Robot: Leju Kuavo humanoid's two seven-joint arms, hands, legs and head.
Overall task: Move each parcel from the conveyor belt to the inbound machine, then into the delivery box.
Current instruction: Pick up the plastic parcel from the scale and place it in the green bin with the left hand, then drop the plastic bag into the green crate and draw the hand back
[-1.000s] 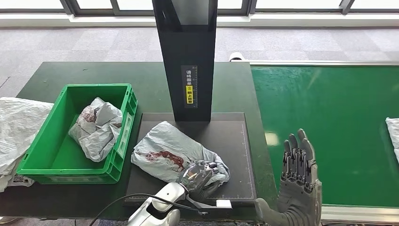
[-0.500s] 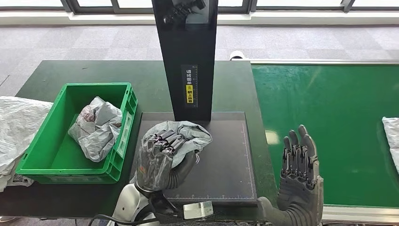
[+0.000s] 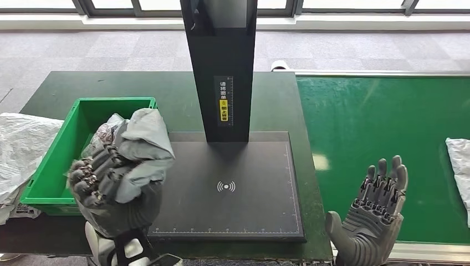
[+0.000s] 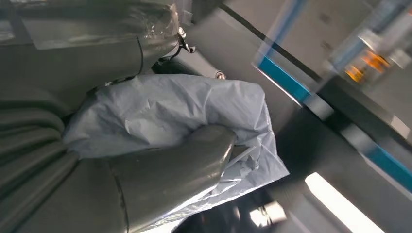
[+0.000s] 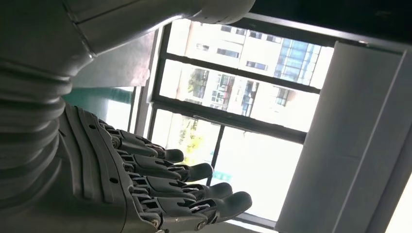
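My left hand [image 3: 108, 183] grips a grey plastic parcel [image 3: 143, 145], lifted above the left edge of the black inbound machine plate [image 3: 244, 188] and the right wall of the green delivery box [image 3: 55, 160]. In the left wrist view the thumb presses into the same parcel [image 4: 175, 111]. A second grey parcel [image 3: 105, 136] lies inside the box. My right hand [image 3: 374, 216] is held up, empty with fingers apart, over the near edge of the green conveyor belt [image 3: 382, 127]. Another pale parcel [image 3: 460, 155] lies at the belt's right edge.
The machine's black scanner column [image 3: 220, 66] rises behind the plate. A crumpled white bag [image 3: 19, 144] lies on the dark green table [image 3: 61, 88] to the left of the box. Windows [image 5: 233, 97] lie behind my right hand in its wrist view.
My left hand has lifted the grey parcel off the machine plate and carried it left toward the green box. My right hand has shifted a little and tilted right.
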